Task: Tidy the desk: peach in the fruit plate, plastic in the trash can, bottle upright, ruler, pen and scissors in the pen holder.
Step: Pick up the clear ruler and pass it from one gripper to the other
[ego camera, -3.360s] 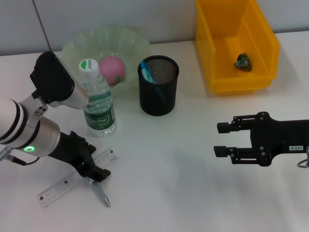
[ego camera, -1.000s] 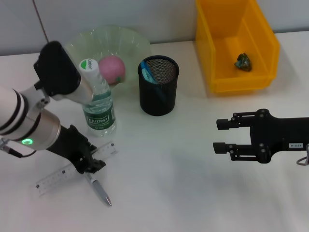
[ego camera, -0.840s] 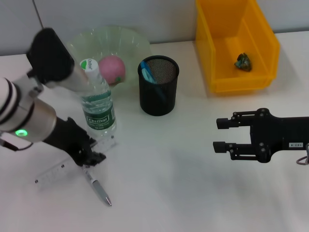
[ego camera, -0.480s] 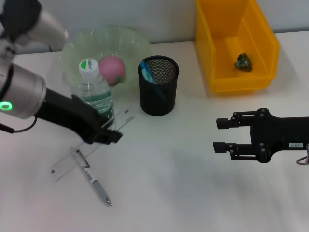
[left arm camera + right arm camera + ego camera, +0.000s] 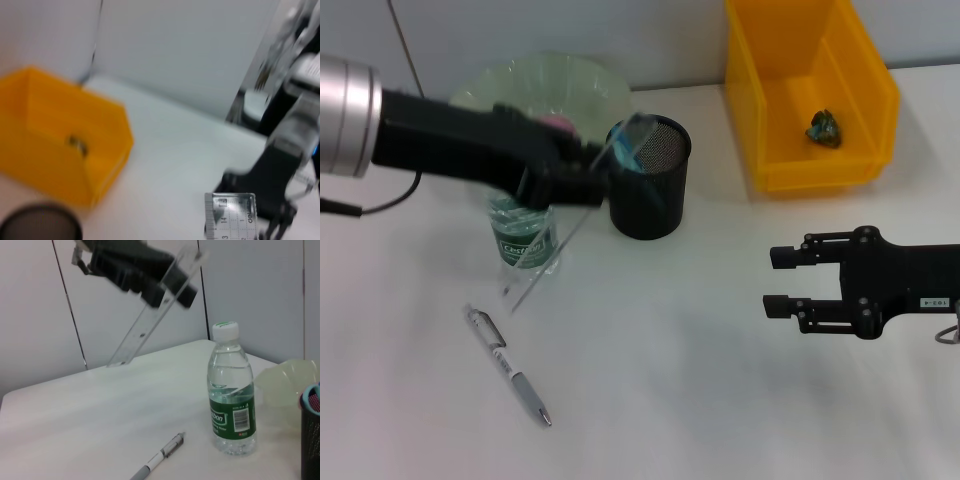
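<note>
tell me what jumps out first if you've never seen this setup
The left end effector holds a clear ruler tilted in the air, above the water bottle and beside the black mesh pen holder. A pen lies on the table in front, and the right end effector waits open, far right.

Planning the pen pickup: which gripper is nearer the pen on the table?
Left. The left gripper holds the ruler above the pen; the right gripper waits far across.
</note>
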You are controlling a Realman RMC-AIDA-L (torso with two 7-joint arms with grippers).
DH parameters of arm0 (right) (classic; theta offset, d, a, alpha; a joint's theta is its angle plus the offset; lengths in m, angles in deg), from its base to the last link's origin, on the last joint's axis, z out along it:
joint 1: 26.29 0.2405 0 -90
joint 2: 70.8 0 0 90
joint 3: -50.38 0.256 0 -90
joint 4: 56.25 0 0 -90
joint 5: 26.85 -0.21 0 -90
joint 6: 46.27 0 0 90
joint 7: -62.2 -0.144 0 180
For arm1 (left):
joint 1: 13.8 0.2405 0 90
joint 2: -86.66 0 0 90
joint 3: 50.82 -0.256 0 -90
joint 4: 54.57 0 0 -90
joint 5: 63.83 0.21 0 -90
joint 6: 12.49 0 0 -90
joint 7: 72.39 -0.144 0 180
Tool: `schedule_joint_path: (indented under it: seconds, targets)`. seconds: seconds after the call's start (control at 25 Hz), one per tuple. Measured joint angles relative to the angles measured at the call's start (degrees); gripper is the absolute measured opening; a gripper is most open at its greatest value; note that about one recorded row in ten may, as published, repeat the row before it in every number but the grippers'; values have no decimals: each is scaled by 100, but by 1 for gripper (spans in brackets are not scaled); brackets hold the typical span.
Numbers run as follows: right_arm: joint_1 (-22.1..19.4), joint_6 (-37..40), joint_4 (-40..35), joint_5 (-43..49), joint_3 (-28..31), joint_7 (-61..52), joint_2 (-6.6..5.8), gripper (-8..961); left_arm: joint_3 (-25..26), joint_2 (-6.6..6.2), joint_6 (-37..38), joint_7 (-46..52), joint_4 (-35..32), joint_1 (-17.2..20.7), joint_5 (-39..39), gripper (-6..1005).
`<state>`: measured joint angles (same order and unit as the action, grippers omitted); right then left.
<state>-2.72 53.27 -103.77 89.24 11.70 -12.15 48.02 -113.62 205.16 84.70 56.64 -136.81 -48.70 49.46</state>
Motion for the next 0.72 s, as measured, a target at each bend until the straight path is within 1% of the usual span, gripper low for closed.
schedule_joint_path:
  seconds: [0.12,0.24,0.52,0.56,0.64,0.68,0.72]
  targets:
    - [-2,-5,2,0,16,0,0,546,-66,13,-411,-330,34,152,-403,401]
    - [-2,-2,5,0,47,0,0,545,-200,24,-1013,-723,76,331,-817,401]
    - [1,-7,6,0,53,-24,0,543,-764,22,-2518,-2008,309,912,-2102,403]
    - [-1,-12,7,1,54,-27,0,542,-791,22,-2595,-2098,333,941,-2170,404]
    - [-3,-31,47,1,54,-33,0,542,-966,29,-2978,-2613,560,1066,-2649,404]
    - [-3,-31,47,1,54,-33,0,541,-966,29,-2978,-2613,560,1066,-2649,405]
    - [1,-34,77,1,54,-34,-3,541,-1040,31,-3098,-2797,693,1084,-2875,405]
